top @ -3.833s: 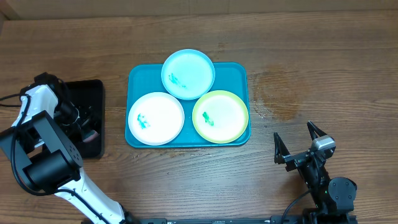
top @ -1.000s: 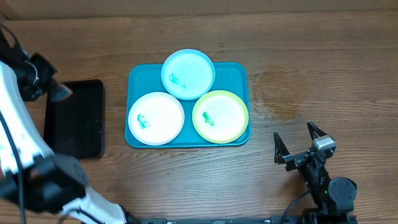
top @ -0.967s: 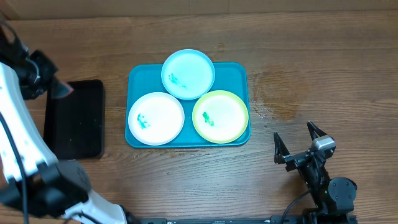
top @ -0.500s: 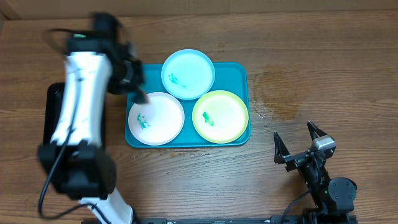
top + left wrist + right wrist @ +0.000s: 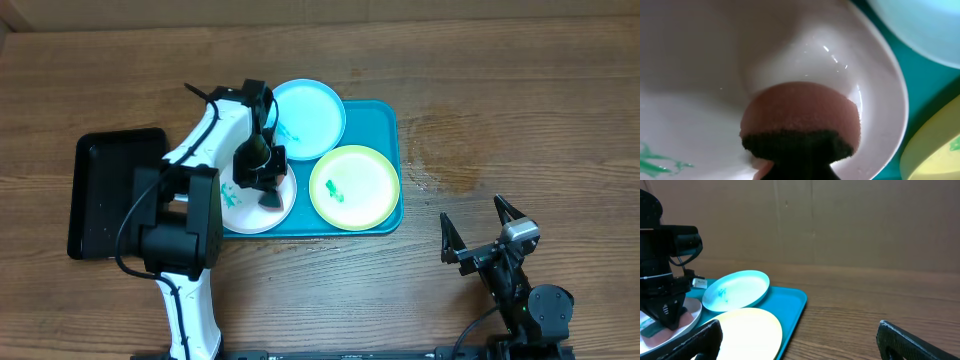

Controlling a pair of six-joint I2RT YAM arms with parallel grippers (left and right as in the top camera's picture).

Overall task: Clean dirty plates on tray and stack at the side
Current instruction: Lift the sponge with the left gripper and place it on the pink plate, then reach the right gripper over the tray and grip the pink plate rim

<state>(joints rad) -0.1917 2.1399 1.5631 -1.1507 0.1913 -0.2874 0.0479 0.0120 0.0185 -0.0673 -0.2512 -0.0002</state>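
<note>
While the black tray lies at the far left of the table, the left gripper is clamped on a reddish sponge with a dark scouring face, set down on the white plate in the near left part of the teal tray. A green smear marks that plate. Farther right on the tray sit the pale cyan plate and the yellow-green plate, both smeared green. Well right of the tray, the right gripper rests with jaws wide apart.
</note>
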